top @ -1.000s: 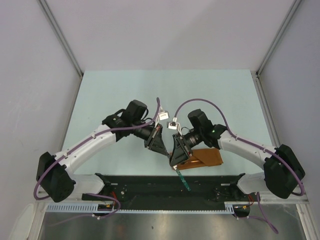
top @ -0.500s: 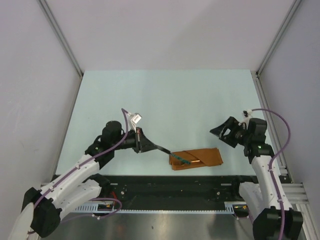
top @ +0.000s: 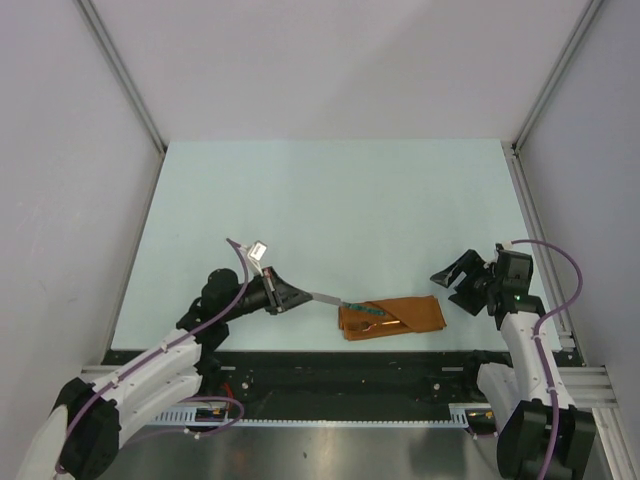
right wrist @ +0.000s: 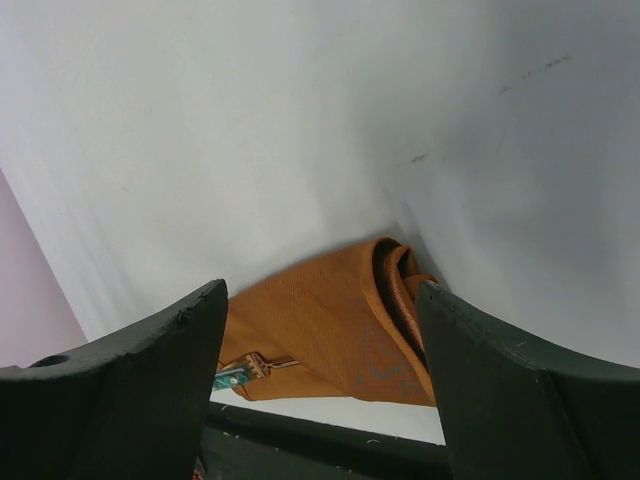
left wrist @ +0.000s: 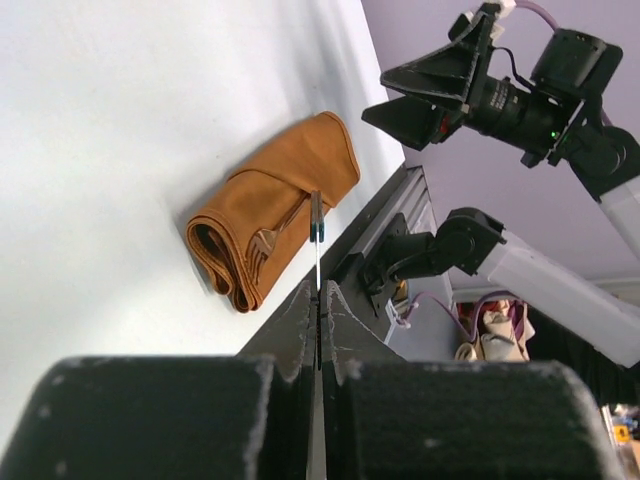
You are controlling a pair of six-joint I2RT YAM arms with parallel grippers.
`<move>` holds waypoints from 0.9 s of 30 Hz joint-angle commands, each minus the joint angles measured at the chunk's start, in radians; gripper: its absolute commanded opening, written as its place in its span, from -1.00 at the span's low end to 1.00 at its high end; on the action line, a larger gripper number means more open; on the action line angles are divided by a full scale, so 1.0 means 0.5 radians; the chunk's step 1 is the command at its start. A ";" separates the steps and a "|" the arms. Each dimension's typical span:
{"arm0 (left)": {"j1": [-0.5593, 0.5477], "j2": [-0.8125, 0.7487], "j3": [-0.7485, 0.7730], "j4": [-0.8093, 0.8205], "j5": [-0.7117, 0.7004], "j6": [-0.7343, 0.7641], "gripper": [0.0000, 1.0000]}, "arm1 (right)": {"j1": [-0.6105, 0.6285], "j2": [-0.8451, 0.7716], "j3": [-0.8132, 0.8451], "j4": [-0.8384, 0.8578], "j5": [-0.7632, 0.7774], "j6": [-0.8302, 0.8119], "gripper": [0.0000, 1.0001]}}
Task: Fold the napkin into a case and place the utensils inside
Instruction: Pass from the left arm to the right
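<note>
The case (top: 392,317) lies flat near the front edge of the worktop (top: 320,200), a rust-orange strip of layered cloth folded along its length, between the two arms. In the left wrist view its nearer end shows the rolled layers as an open mouth. On top, in a diagonal fold, the tines of a fork-like utensil (left wrist: 264,239) show, almost the same tone as the cloth; only the far end of its handle is hidden in the fold.

The left gripper (top: 297,294) is closed tight on a thin utensil with a teal part (top: 325,297), held edge-on and pointing at the left end of the case. Its far end reaches that end of the cloth. From above, a little teal shows on the case, but whether the tip is inside the fold or only lying over it cannot be told. The right wrist view shows the same teal bit (right wrist: 229,379) at the far end of the case (right wrist: 325,335).

The right gripper (top: 452,286) hangs just right of the case, apart from it, jaws spread wide and empty, facing the cloth.

A black rail (top: 340,372) runs along the front edge of the worktop, just beside the case. Pale walls close in the back and sides.
</note>
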 commanded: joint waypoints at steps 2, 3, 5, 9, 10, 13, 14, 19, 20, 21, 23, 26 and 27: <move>0.007 0.039 -0.104 0.342 -0.069 -0.196 -1.00 | -0.008 0.007 0.007 0.065 0.040 -0.008 0.62; 0.007 0.048 -0.117 0.372 -0.075 -0.206 -1.00 | -0.008 0.007 0.004 0.068 0.043 -0.005 0.62; 0.004 0.048 -0.141 0.370 -0.097 -0.221 -1.00 | -0.008 0.017 -0.003 0.086 0.043 0.004 0.63; 0.004 0.045 -0.172 0.360 -0.158 -0.249 -1.00 | -0.008 0.029 -0.009 0.087 0.052 0.004 0.63; 0.004 0.039 -0.178 0.342 -0.167 -0.252 -1.00 | -0.011 0.032 -0.009 0.090 0.058 0.007 0.64; 0.004 0.033 -0.203 0.327 -0.204 -0.273 -1.00 | -0.005 0.032 -0.024 0.105 0.061 0.020 0.64; 0.004 0.045 -0.239 0.357 -0.210 -0.313 -1.00 | -0.008 0.035 -0.027 0.111 0.058 0.020 0.64; -0.015 0.159 -0.255 0.471 -0.195 -0.359 -1.00 | 0.002 0.044 -0.067 0.126 0.073 0.050 0.63; -0.021 0.183 -0.249 0.474 -0.171 -0.353 -1.00 | 0.011 0.044 -0.067 0.129 0.079 0.054 0.63; -0.024 0.223 -0.240 0.474 -0.158 -0.347 -1.00 | 0.011 0.047 -0.070 0.130 0.089 0.054 0.63; -0.021 0.248 -0.258 0.498 -0.155 -0.353 -1.00 | 0.011 0.053 -0.064 0.123 0.089 0.044 0.63; -0.024 0.282 -0.277 0.566 -0.146 -0.359 -1.00 | 0.050 0.053 -0.015 0.099 0.095 -0.038 0.61; -0.021 0.282 -0.274 0.557 -0.113 -0.356 -1.00 | 0.102 0.050 -0.018 0.123 0.089 -0.042 0.61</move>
